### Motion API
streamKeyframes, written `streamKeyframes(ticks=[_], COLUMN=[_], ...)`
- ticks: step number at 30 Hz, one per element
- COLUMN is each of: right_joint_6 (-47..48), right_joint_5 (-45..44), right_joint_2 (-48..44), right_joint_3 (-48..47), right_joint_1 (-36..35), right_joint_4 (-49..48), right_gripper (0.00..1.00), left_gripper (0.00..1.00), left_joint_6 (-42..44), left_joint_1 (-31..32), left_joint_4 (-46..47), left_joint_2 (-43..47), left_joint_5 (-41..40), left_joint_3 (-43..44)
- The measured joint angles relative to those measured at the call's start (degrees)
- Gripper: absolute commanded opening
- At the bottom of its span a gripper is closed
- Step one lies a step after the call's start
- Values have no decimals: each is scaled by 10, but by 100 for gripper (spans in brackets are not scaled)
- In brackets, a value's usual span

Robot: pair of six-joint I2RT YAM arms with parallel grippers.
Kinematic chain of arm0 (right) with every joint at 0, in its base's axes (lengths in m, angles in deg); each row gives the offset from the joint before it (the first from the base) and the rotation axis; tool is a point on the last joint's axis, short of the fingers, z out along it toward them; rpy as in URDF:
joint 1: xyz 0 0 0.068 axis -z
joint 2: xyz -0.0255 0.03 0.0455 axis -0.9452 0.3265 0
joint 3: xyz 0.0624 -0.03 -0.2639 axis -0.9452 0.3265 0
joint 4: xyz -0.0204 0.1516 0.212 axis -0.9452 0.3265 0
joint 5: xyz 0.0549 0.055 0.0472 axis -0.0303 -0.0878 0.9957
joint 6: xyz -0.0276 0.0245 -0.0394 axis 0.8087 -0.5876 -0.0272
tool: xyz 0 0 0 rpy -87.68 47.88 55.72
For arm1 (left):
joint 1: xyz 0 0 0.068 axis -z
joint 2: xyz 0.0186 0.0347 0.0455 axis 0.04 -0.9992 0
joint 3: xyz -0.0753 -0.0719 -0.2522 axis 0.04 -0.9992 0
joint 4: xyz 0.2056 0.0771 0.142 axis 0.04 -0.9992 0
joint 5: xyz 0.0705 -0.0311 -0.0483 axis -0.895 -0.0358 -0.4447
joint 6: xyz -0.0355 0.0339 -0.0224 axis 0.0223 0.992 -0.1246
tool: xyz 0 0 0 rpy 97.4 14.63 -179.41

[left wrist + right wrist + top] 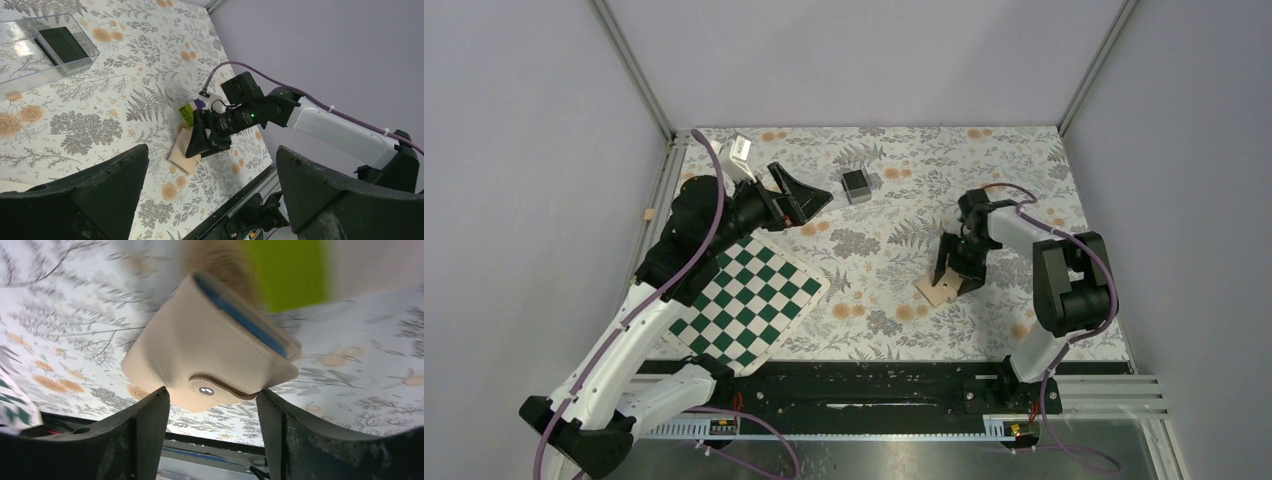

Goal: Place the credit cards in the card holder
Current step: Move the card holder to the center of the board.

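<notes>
Your right claw (212, 395) straddles the near corner of the wallet (939, 288), a finger on each side of its clasp tab (220, 385), and you cannot tell whether they pinch it or only stand beside it. The wallet lies folded on the worktop (1024, 160) with a green block (186, 114) just behind it. Well to the wallet's left a dark card (62, 44) sits in a clear box (20, 75), and out that way your left claw (809, 205) hangs spread wide.

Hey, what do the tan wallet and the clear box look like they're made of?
Wallet: probably leather or faux leather, matte tan, judging by the stitched edges and soft fold. Box: rigid clear plastic, glossy, judging by its see-through walls with glare.
</notes>
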Motion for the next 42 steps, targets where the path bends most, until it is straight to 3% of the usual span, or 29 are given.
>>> streamKeyframes(ticks=[6,12,17,23,26,29,34,37,42], right_joint_6=[45,86,116,132,137,139,100,70,32], right_joint_5=[-50,-81,-91,-102,-108,-111,-147,-156,-140], right_joint_2=[45,57,56,25,-2,-34,-66,-82,-105], right_joint_3=[-70,-80,-92,-91,-83,-74,-60,-46,-10], right_joint_1=[-122,-212,-263,-280,-287,-302,-306,-290,-196], right_joint_4=[34,53,55,49,43,40,45,46,40], right_gripper=[69,68,44,35,20,29,56,63,64], left_gripper=[99,99,99,99,99,99,99,99,99], left_joint_6=[0,0,-3,-9,-10,-13,-18,-22,-27], left_joint_1=[0,0,0,0,0,-3,-4,-5,-5], left_joint_4=[0,-6,-7,-7,-7,-8,-8,-8,-11], left_joint_2=[-37,-59,-65,-67,-66,-67,-80,-113,-177], left_joint_5=[6,12,12,11,11,11,12,22,45], left_joint_3=[-4,-20,-31,-40,-45,-50,-51,-51,-56])
